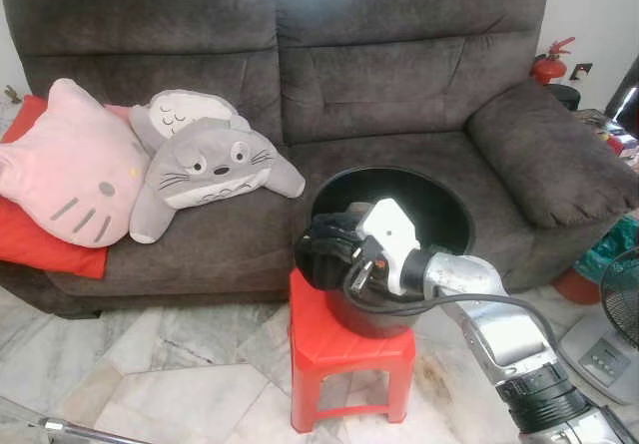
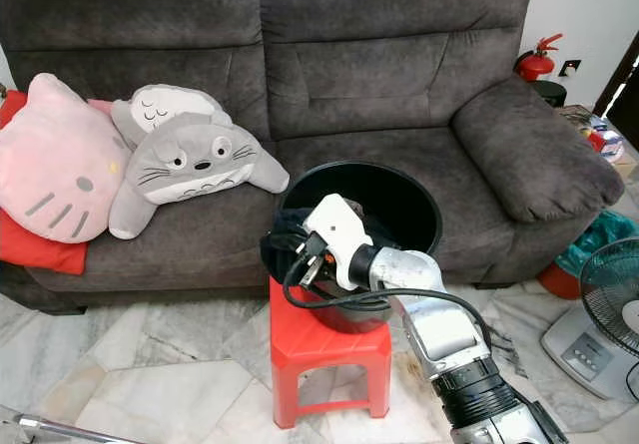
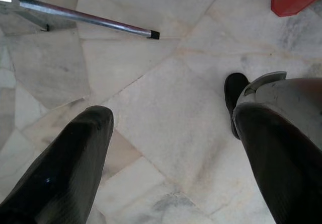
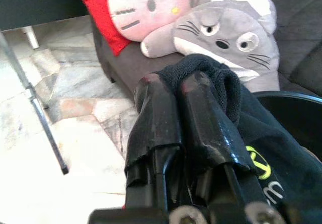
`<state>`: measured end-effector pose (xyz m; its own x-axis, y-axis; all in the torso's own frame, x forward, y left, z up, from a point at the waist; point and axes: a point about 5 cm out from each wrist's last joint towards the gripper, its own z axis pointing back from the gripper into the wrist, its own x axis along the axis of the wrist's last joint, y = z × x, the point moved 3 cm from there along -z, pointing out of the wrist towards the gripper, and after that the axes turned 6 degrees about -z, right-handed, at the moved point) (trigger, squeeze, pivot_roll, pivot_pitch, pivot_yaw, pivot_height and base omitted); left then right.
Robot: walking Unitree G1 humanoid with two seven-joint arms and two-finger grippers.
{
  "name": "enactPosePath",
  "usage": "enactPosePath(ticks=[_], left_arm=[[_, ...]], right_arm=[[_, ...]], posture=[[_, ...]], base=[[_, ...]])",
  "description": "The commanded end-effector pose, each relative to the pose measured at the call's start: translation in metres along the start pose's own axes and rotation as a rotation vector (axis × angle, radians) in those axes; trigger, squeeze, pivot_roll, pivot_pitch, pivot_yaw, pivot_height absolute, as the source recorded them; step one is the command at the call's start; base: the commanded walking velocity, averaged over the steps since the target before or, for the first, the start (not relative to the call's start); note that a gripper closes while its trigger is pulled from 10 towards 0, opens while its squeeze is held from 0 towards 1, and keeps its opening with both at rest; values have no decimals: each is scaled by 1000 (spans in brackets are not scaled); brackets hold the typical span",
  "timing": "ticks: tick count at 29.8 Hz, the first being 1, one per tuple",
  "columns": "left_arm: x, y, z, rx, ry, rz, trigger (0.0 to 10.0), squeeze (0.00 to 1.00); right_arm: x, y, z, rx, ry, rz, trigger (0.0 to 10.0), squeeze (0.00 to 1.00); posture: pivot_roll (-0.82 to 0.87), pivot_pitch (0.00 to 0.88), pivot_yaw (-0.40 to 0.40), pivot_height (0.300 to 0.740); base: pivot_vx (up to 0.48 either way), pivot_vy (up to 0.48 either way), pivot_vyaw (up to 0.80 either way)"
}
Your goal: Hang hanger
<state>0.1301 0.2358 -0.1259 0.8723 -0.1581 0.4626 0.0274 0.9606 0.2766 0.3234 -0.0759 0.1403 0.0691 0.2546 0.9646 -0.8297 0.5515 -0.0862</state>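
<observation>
A black bucket [image 1: 439,190] stands on a red plastic stool [image 1: 329,349] in front of the sofa. A black garment [image 4: 241,123] with a yellow-green print hangs over the bucket's left rim. My right gripper [image 4: 173,88] is at that rim, fingers pressed together and shut on a bunched fold of the garment [image 1: 321,249]. My left gripper [image 3: 173,116] hangs low over the marble floor, open and holding nothing. A thin metal rail [image 3: 90,20] with a black end cap lies low near the floor, at my lower left [image 1: 70,429].
The grey sofa [image 1: 399,75] carries a pink cat cushion [image 1: 70,160], a grey plush [image 1: 210,165] and a red cushion [image 1: 40,244] on its left half. A fan [image 2: 614,309] stands on the floor at right. A red fire extinguisher [image 1: 549,62] is behind the sofa arm.
</observation>
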Motion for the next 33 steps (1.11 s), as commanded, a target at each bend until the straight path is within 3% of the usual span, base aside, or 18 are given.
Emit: enactPosePath(ticks=[1,6,7,8,9,18,27,29,30,33], left_arm=[[-4,3,1,10,13,-9,10000,0],[-5,3,1,9,13,-13,10000,0],[-5,3,1,9,14,-14,10000,0],[-5,3,1,9,14,-14,10000,0],[-5,3,1,9,14,-15,10000,0],[-5,4,1,12,14,-16,10000,0],[-4,4,1,12,13,-18,10000,0],[-4,4,1,13,13,-17,10000,0],[-4,4,1,15,13,-16,10000,0],[-4,4,1,16,13,-16,10000,0]], right_arm=[[1,8,-1,51,-1,21,0,0],[-9,8,-2,49,36,32,0,0],[-11,5,-2,29,49,32,1725,0],[-13,3,-3,15,59,32,1725,0],[-16,-1,-3,-15,76,36,10000,0],[-18,-7,-5,-61,78,19,10000,0],[-3,-13,-10,-115,-22,-13,10000,0],[4,-21,-10,-154,-43,0,10000,0],[16,-38,-7,-254,-81,17,10000,0],[25,-62,0,-401,-115,9,10000,0]], posture=[[-161,0,63,740],[-161,0,64,740],[-160,0,65,740],[-160,0,65,740],[-162,0,65,740],[-160,0,66,740],[-158,0,66,740],[-159,0,66,740],[-161,0,66,740],[-161,0,67,740]], base=[[0,0,0],[0,0,0],[0,0,0],[0,0,0],[0,0,0],[0,0,0],[0,0,0],[0,0,0],[0,0,0],[0,0,0]])
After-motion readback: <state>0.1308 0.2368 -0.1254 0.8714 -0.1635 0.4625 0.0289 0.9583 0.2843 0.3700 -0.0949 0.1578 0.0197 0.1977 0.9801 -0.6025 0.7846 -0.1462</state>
